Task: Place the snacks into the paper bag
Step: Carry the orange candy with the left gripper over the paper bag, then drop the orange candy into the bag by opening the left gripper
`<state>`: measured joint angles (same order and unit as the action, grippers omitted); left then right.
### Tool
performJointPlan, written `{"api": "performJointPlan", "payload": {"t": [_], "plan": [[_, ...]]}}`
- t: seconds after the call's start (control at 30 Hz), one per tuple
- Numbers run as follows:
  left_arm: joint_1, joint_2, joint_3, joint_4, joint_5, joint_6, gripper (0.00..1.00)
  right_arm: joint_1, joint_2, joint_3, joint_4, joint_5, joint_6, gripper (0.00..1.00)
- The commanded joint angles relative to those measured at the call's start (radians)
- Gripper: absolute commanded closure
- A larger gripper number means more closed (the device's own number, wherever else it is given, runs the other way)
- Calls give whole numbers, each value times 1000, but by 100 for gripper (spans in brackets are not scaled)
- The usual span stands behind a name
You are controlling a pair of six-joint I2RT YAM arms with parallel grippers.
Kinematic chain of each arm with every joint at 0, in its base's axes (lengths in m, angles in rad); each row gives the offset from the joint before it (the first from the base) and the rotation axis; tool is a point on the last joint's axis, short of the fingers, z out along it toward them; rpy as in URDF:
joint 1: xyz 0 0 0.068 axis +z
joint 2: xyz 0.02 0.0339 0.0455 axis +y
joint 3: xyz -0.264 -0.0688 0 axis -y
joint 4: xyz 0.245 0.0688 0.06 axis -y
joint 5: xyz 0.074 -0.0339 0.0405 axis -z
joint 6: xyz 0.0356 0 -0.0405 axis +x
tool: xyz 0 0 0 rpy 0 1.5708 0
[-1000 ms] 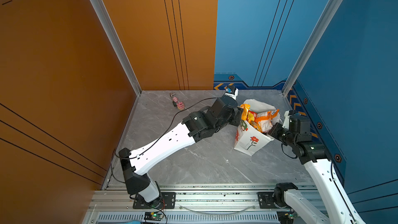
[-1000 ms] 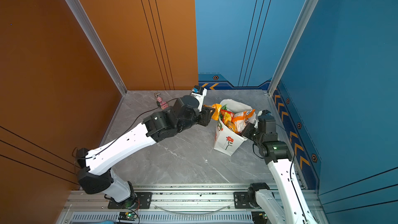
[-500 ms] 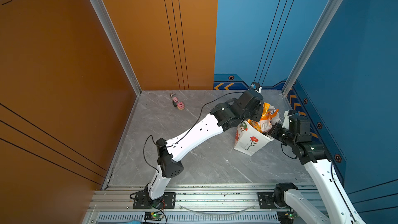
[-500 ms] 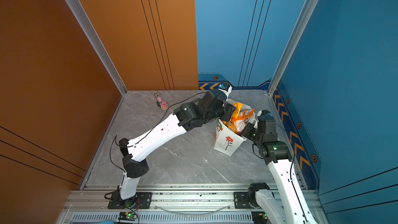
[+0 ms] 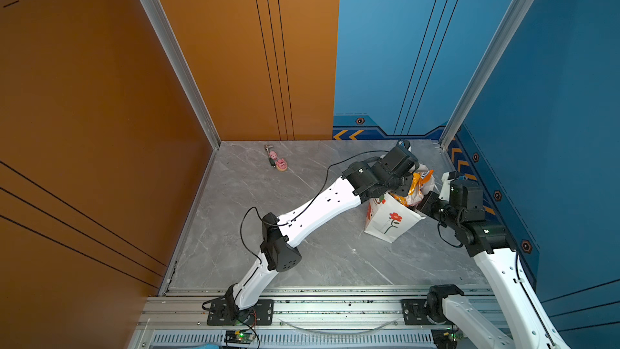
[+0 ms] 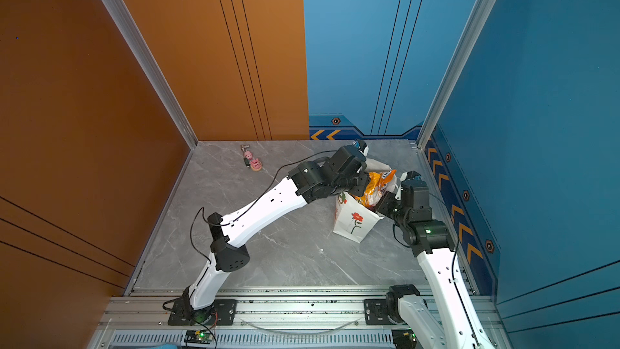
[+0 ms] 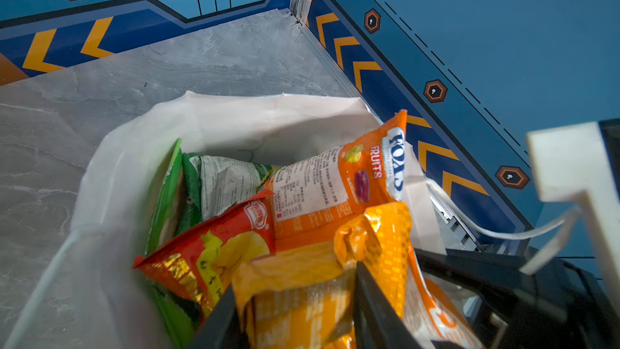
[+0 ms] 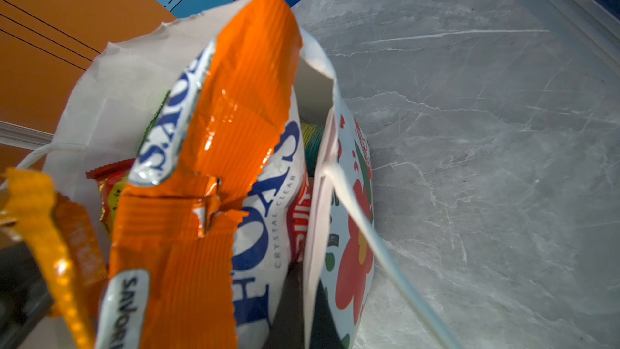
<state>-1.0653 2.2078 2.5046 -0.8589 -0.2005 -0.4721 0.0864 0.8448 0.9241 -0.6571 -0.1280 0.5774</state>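
Left wrist view: the left gripper (image 7: 295, 290), jaws partway apart, clamps a yellow-orange packet (image 7: 369, 240) over the paper bag (image 7: 110, 176), already stuffed with snacks (image 7: 318, 182). The right gripper (image 8: 303, 310), jaws together, pinches the bag's rim.

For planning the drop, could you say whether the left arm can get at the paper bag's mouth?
Probably yes: the left pincer, gripping a yellow packet, hangs above the open, crowded paper bag.

I work in a robot test cell, a lab rig: my arms (image 5: 318, 209) are bolted to an aluminium rail (image 5: 335, 310) along the near edge of a grey marble-look tabletop (image 5: 318, 263), boxed in by orange panels (image 5: 100, 95) and blue panels (image 5: 553, 95) with chevron trim (image 5: 349, 134).
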Motion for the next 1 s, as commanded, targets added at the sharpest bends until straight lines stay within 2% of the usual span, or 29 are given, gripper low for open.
{"api": "performJointPlan", "payload": {"t": [0.0, 0.13, 0.3, 0.37, 0.53, 0.73, 0.97], "plan": [[7, -13, 20, -13, 6, -11, 58, 8, -16, 3, 60, 1, 4, 100], [7, -18, 18, -14, 6, -8, 51, 10, -16, 4, 60, 3, 4, 100], [6, -48, 4, -24, -14, 3, 26, 11, -16, 5, 59, 9, 2, 100], [7, -62, 3, -33, -15, 20, 20, 11, -12, 7, 57, 8, 1, 100], [14, -127, -62, -52, -124, 1, 18, 13, -13, 9, 60, 8, 1, 100], [48, -153, -100, -126, -302, -52, 22, 20, -9, 11, 65, 7, 4, 100], [105, -100, -101, -143, -212, -101, 29, 42, -2, 14, 63, 23, -2, 100]]}}
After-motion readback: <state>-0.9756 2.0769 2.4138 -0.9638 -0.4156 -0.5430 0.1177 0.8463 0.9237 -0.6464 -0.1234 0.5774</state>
